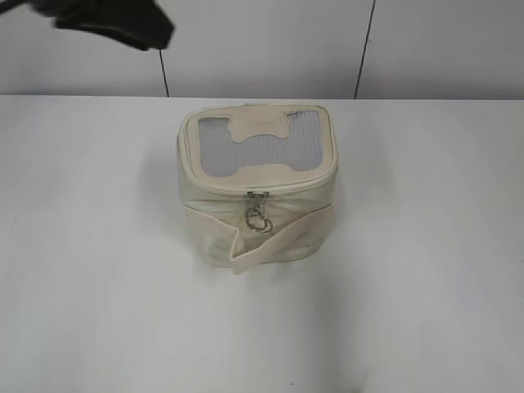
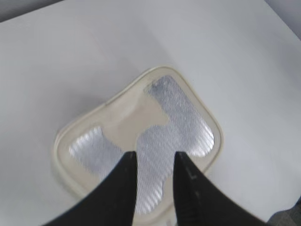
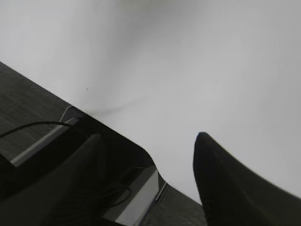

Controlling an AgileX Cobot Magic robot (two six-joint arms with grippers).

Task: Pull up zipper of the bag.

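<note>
A cream box-shaped bag (image 1: 258,192) with a grey mesh window in its lid stands in the middle of the white table. Its metal zipper pull (image 1: 258,214) hangs on the front face just under the lid, above a loose strap. In the left wrist view the bag's lid (image 2: 155,132) lies below my left gripper (image 2: 153,157), which hovers high above it, open and empty. A blurred dark part of the left arm (image 1: 110,20) shows at the top left of the exterior view. My right gripper (image 3: 148,136) is open and empty over the table's edge, far from the bag.
The white table (image 1: 98,270) spreads round the bag on all sides. A grey panelled wall stands behind it. In the right wrist view a dark floor and a metal frame (image 3: 136,197) lie beyond the table's edge.
</note>
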